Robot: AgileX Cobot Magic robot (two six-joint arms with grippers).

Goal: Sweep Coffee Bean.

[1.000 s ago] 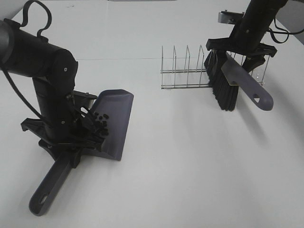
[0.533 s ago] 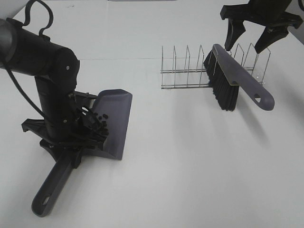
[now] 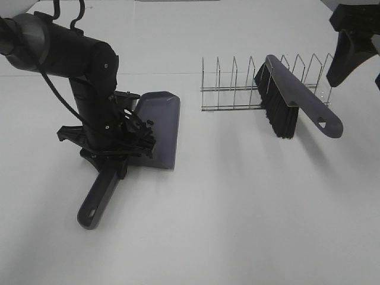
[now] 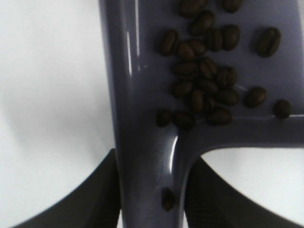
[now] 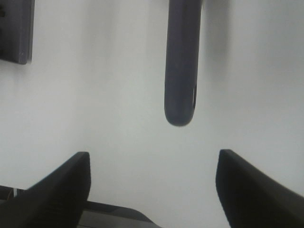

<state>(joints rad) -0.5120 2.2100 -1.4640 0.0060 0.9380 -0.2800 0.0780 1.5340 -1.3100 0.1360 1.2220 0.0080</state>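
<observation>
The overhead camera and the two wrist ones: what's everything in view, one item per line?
dustpan: one, grey-purple, on the table at left, handle pointing toward the camera
coffee beans: a couple of dozen, dark brown, in the dustpan near its handle
brush: one, grey handle, black bristles, leaning on the rack
wire rack: one, silver, at the back of the table
table: one, white
left pincer: black, shut on the dustpan handle
right pincer: black, open, raised beyond the brush handle's end
</observation>
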